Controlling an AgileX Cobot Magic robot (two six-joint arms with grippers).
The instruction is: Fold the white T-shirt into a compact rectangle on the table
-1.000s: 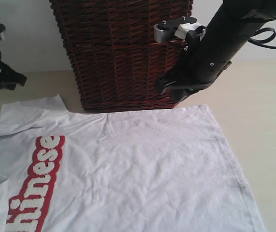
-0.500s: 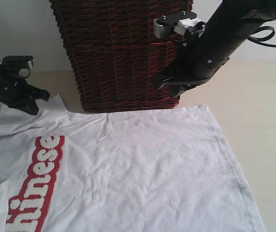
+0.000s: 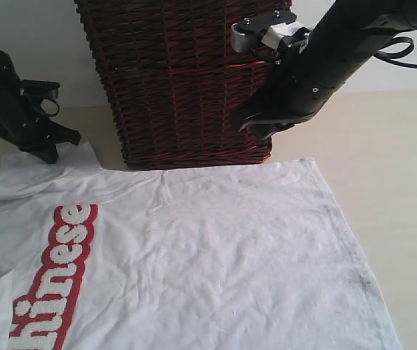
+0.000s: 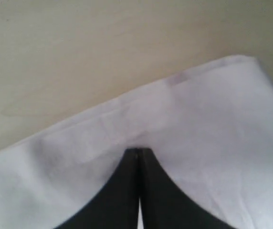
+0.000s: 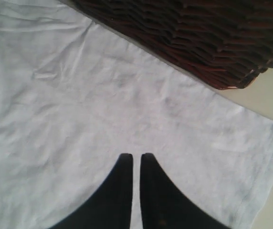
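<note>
The white T-shirt (image 3: 216,255) lies spread on the counter (image 3: 398,182), filling the lower frame. At upper left, the left pincer (image 3: 47,154), closed and empty, touches its sleeve (image 3: 19,175). At upper right, the right pincer (image 3: 256,130) hangs nearly closed and empty. This looks like the first fold; next, grip the sleeve and draw it inward.

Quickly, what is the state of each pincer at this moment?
Left pincer: closed, holding nothing, touching a sleeve of the white T-shirt.
Right pincer: nearly closed, holding nothing, above the shirt.

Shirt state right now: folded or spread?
Spread. The white T-shirt lies flat and open on the table, red lettering face up, no fold made; only the sleeve at the left tool is rumpled.
</note>
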